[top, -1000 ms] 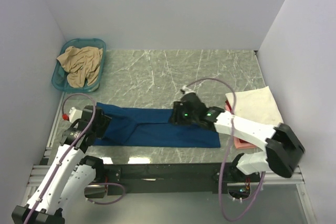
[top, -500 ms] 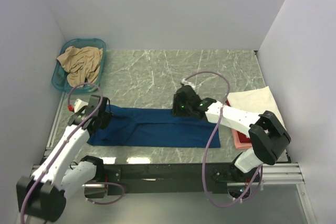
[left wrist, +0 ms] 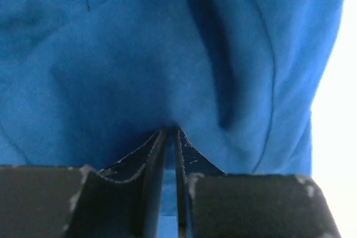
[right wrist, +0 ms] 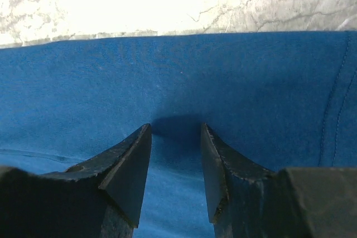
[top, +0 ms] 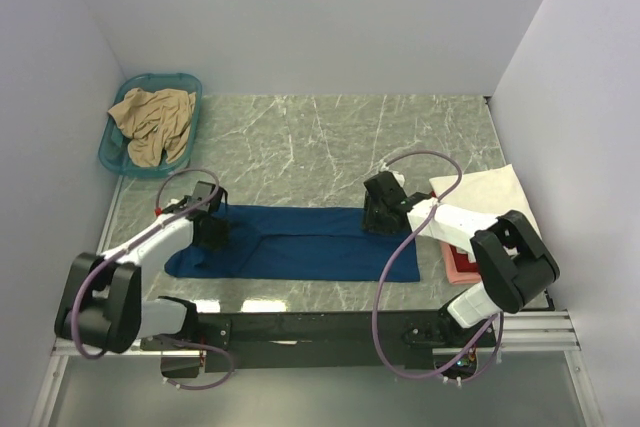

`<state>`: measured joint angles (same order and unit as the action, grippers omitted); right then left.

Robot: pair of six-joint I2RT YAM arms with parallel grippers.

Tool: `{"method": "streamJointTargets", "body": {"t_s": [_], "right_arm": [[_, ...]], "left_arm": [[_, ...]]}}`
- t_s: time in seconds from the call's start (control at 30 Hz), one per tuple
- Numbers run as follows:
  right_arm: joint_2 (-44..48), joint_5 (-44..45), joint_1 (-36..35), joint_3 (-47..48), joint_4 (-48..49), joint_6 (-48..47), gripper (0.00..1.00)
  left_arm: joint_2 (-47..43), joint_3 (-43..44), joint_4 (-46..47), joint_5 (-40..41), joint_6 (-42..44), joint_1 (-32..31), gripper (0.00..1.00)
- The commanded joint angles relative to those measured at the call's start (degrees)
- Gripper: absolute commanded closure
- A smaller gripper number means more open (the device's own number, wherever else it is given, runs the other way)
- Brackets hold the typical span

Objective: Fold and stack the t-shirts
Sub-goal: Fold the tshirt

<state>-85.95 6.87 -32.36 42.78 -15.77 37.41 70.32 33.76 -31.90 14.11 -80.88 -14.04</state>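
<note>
The dark blue t-shirt (top: 300, 247) lies as a long folded band across the near part of the table. My left gripper (top: 212, 230) is at its left end. In the left wrist view the gripper (left wrist: 170, 131) is shut on a bunched fold of the blue cloth (left wrist: 111, 54). My right gripper (top: 376, 219) rests on the shirt's far edge near its right end. In the right wrist view its jaws (right wrist: 175, 127) stand open, tips down on flat blue cloth (right wrist: 167, 76), holding nothing. A tan t-shirt (top: 152, 122) lies crumpled in the basket. A cream-white t-shirt (top: 490, 202) lies folded at the right, over a pink-red one (top: 460, 265).
The teal plastic basket (top: 110, 152) stands at the far left corner. White walls close in the table on the left, back and right. The marble tabletop (top: 330, 137) shows beyond the blue shirt. The arms' mounting rail (top: 320, 327) runs along the near edge.
My left gripper came down onto the shirt's left end and closed on the cloth. My right gripper slid to the right along the shirt's far edge, still open.
</note>
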Motion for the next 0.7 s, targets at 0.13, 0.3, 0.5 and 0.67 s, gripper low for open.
{"method": "streamJointTargets", "body": {"t_s": [0.13, 0.3, 0.5, 0.67], "right_arm": [[1.83, -2.83, 0.19, -5.42, 2.41, 2.66, 0.53], [6.05, -8.87, -1.21, -10.78, 5.65, 6.7, 0.53], [15.44, -9.78, -12.52, -17.11, 8.47, 19.85, 0.53], [19.95, -10.04, -22.64, -20.99, 18.12, 32.45, 0.53]], "left_arm": [[11.14, 4.46, 5.62, -0.75, -0.25, 0.16, 0.81], [22.98, 17.11, 3.69, 1.71, 4.93, 0.16, 0.79], [41.07, 38.2, 1.14, 0.66, 13.1, 0.07, 0.77], [58.03, 60.25, 2.19, -8.11, 24.7, -1.33, 0.77]]}}
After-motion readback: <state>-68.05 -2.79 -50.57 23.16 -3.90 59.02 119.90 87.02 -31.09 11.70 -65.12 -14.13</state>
